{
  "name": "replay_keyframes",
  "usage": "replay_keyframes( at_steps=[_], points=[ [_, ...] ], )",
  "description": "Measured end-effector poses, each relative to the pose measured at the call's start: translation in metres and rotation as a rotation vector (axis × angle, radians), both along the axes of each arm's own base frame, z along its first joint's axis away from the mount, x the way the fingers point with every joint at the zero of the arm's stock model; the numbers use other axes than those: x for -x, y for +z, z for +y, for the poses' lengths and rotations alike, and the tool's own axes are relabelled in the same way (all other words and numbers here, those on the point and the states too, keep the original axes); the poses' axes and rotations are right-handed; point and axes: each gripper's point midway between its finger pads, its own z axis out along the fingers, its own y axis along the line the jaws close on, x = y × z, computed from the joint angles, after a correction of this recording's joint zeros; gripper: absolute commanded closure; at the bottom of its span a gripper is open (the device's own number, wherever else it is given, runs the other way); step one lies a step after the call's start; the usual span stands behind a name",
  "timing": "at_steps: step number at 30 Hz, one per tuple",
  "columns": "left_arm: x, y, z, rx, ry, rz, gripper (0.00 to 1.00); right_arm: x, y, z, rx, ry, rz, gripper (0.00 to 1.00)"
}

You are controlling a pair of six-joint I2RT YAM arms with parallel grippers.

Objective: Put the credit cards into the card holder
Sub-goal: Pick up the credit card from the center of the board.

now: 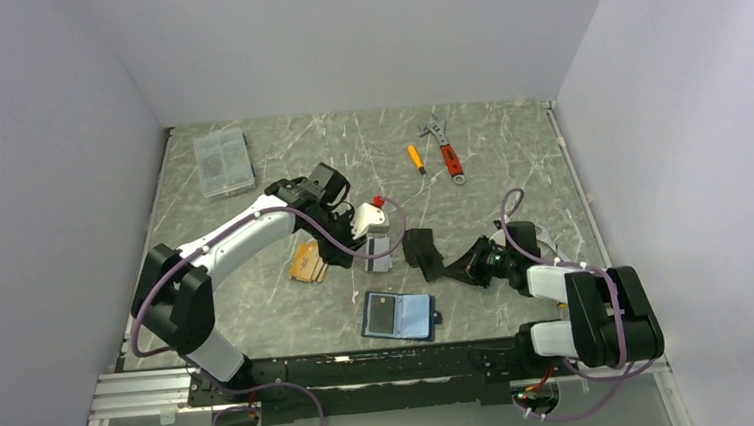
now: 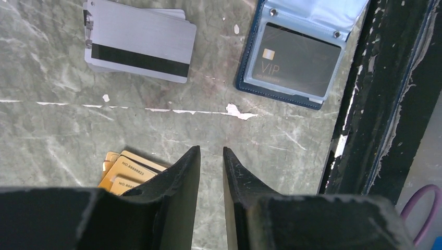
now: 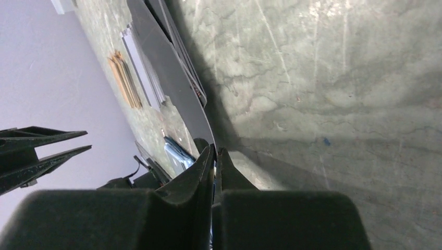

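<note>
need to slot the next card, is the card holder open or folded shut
Open: the card holder lies spread flat, pale inside facing up, with a black card in one sleeve.

The black card (image 2: 294,60) in the card holder (image 2: 312,13) reads "VIP". The orange cards (image 2: 122,166), at seven o'clock, show "NO." and eights.
</note>
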Motion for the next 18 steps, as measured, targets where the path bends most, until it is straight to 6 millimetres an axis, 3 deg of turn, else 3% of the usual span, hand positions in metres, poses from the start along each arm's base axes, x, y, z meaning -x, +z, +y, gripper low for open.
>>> replay_keyframes(
  at_steps=[7,14,16,18],
  points=[
    [0.000,0.003,-0.008,0.024,0.015,0.033,0.79,-0.003,0.009,0.001,-0.010,0.005,-0.051,1.00],
    [-0.004,0.009,-0.021,0.061,0.053,0.074,0.81,-0.010,0.037,0.007,-0.049,0.028,-0.179,1.00],
    [-0.007,0.011,-0.027,0.073,0.058,0.091,0.79,-0.012,0.044,0.007,-0.053,0.030,-0.210,1.00],
    [-0.011,0.011,-0.034,0.081,0.067,0.117,0.71,-0.013,0.049,0.009,-0.057,0.037,-0.236,1.00]
  ],
)
